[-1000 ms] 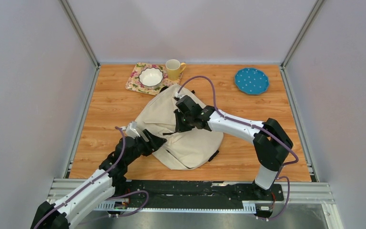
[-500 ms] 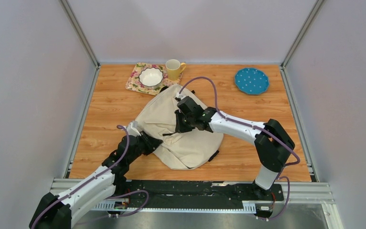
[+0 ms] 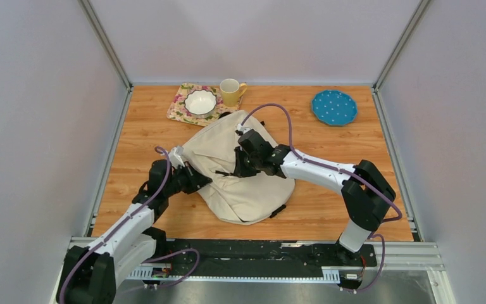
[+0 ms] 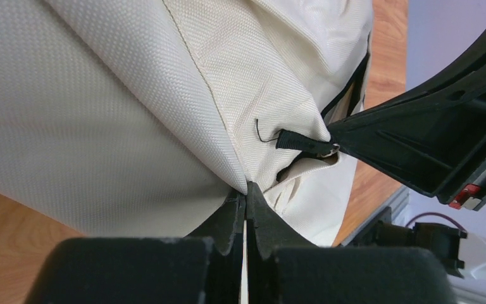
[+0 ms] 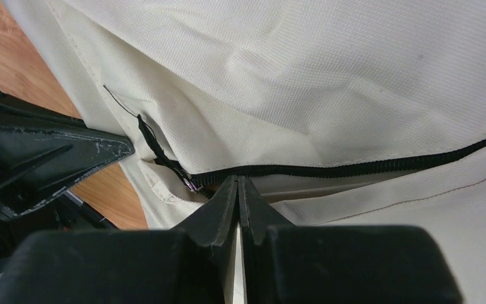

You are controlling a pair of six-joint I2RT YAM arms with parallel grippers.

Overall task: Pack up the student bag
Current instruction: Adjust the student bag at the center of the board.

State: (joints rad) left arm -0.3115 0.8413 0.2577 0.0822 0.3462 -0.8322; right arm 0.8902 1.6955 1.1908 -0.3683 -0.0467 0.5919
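Observation:
The cream student bag point(image 3: 253, 190) lies slumped in the middle of the wooden table. My left gripper point(image 3: 197, 180) is at its left edge. In the left wrist view the jaws point(image 4: 245, 187) are shut on a fold of the bag's fabric point(image 4: 101, 95). My right gripper point(image 3: 237, 168) reaches in from the right onto the bag's top. Its tips point(image 5: 237, 182) are shut, pinching the bag at the black zipper point(image 5: 354, 168), just right of the slider point(image 5: 188, 183). The black pull tab point(image 4: 297, 142) hangs free. The inside of the bag is hidden.
At the back stand a floral mat point(image 3: 180, 111) with a white bowl point(image 3: 200, 101), a yellow mug point(image 3: 230, 92) and a blue dotted plate point(image 3: 334, 106). Grey walls close in three sides. The two grippers sit close together over the bag.
My left gripper has shut on the bag's left edge. The bag has shifted slightly. The right gripper has held its grip.

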